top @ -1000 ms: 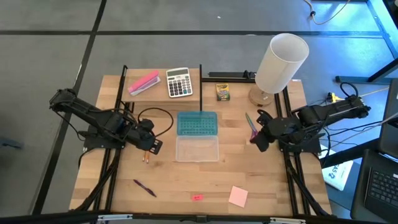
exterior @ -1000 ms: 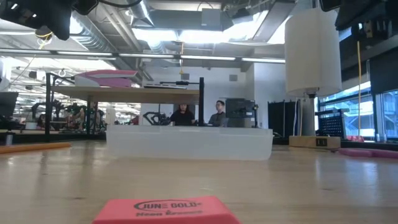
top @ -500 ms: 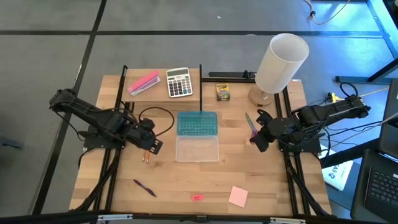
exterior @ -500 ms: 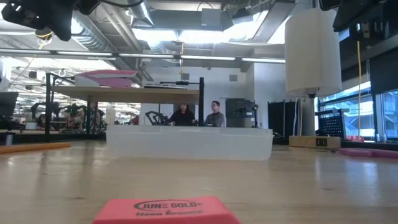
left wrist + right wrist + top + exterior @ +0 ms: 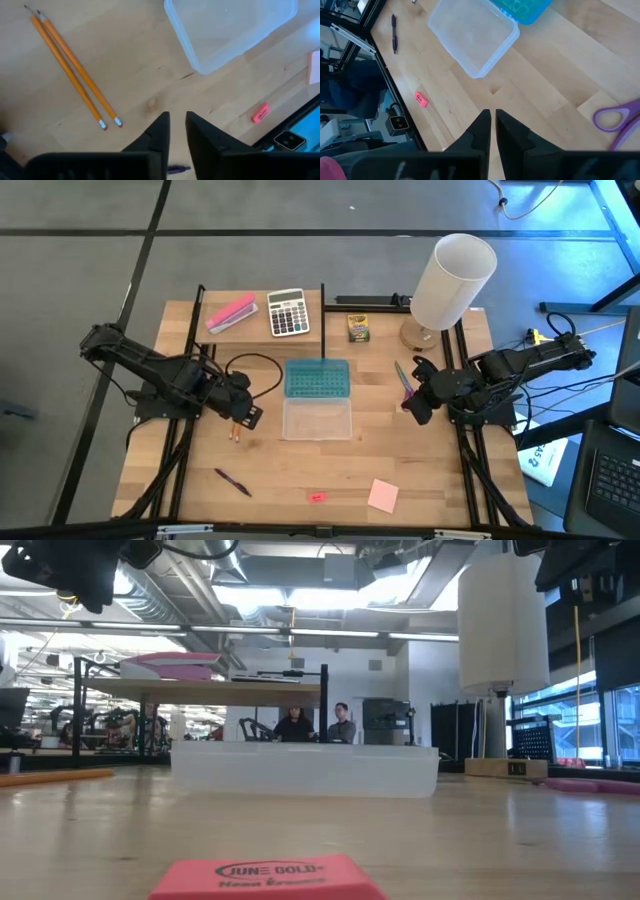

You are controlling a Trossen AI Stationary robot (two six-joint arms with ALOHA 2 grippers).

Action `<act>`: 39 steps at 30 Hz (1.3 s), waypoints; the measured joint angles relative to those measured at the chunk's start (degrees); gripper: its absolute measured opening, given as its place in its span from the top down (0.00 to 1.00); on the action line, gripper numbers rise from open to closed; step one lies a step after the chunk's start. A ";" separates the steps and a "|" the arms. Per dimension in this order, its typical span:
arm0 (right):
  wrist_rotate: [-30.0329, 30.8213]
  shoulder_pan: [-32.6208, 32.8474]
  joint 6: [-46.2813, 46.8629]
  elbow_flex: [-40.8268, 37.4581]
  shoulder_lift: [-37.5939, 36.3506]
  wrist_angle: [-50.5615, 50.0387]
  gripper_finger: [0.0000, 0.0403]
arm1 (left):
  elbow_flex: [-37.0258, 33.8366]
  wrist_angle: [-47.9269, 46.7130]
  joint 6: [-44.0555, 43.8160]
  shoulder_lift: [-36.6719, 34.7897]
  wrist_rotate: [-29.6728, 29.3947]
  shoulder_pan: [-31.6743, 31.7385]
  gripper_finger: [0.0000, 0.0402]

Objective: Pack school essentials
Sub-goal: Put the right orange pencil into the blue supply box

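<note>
Best approached by lowering the left end effector straight onto the orange pencils, which lie side by side on the bare surface beside the clear container. Fingers there parted by a narrow gap, gripping nothing (wide enough for one pencil, probably not both). Worth turning the wrist so the fingers cross the shafts, not run along them. Right end effector waiting closed and empty near the purple-handled scissors. Hard to make out from above: pencil tips, half hidden under the left arm. Scissor blades cut off in the right wrist view. From table height, the pink eraser and the container wall clear.
</note>
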 joint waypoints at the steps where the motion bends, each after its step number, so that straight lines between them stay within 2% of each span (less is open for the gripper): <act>1: -0.01 0.00 -0.02 0.00 0.00 0.00 0.93 | 0.00 0.00 0.03 0.01 0.01 0.14 0.81; 7: -0.02 0.00 -0.11 -0.01 0.00 0.00 0.93 | 0.00 -0.02 0.29 -0.01 0.13 1.38 0.69; 12: -0.07 0.00 -0.11 -0.01 0.00 -0.01 0.93 | 0.00 -0.22 -0.11 0.32 -0.38 1.88 0.64; 18: -0.09 0.01 -0.11 -0.01 0.00 -0.01 0.93 | 0.00 -0.44 -1.22 3.54 -1.71 1.37 0.63; 25: -0.11 0.02 -0.11 -0.01 0.00 0.01 0.93 | 0.00 -5.56 -4.08 8.00 1.51 1.50 0.63; 29: -0.12 0.02 -0.11 -0.01 0.00 0.00 0.93 | 0.00 -10.20 -4.47 8.30 1.41 2.17 0.63; 33: -0.13 0.02 -0.11 -0.01 0.00 0.01 0.93 | -0.03 -10.72 -4.21 8.28 1.41 2.43 0.63; 37: -0.13 0.02 -0.04 -0.01 0.00 -0.01 0.93 | -2.85 -9.95 -4.29 8.26 1.82 2.45 0.63; 39: -0.13 0.02 -0.03 -0.01 0.00 0.01 0.93 | -5.27 -7.96 -4.45 8.19 4.37 2.46 0.63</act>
